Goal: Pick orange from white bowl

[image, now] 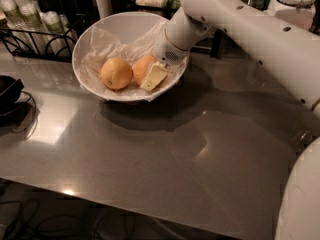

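The white bowl (95, 34) stands at the back of the table, lined with crumpled white paper. Two fruits lie in it side by side. The orange (141, 67), the deeper reddish one, is on the right. A paler yellow-orange fruit (116, 73) is on the left. My gripper (151, 76) reaches down into the bowl from the right and sits against the orange's right front side, covering part of it. The far side of the orange is hidden by the gripper and wrist.
My white arm (250, 29) stretches from the right edge across the back of the grey table (150, 159). A black wire rack (35, 29) with cups stands at the back left. A black object with a cable (10, 91) lies at the left edge. Jars stand at the back right.
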Robot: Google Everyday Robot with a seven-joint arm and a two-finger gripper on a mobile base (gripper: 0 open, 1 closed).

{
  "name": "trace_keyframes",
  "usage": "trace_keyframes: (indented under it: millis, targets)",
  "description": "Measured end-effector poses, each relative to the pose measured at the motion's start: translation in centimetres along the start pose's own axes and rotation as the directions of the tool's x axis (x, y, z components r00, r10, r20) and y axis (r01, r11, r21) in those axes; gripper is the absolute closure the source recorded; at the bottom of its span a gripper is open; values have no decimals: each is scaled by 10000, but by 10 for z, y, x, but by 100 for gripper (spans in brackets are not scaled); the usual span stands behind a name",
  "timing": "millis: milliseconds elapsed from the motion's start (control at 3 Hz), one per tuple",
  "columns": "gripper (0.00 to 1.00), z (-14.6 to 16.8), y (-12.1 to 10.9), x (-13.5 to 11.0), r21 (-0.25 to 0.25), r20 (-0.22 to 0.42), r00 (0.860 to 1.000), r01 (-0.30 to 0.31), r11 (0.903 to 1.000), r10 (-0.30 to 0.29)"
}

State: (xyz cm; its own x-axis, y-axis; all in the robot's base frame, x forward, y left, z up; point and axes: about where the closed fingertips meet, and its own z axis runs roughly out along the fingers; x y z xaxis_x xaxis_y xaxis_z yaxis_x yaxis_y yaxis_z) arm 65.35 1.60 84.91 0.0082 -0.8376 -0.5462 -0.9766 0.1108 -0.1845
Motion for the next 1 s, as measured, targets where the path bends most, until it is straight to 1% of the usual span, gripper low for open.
trace_keyframes:
  millis: [333, 667, 1000]
  targets:
    - [93, 0, 0, 0, -3, 3, 10000, 1, 10000, -1]
    - [100, 0, 0, 0, -18, 18, 10000, 5, 10000, -5]
    - [100, -16, 4, -10, -97, 769, 9970, 66, 9999, -59]
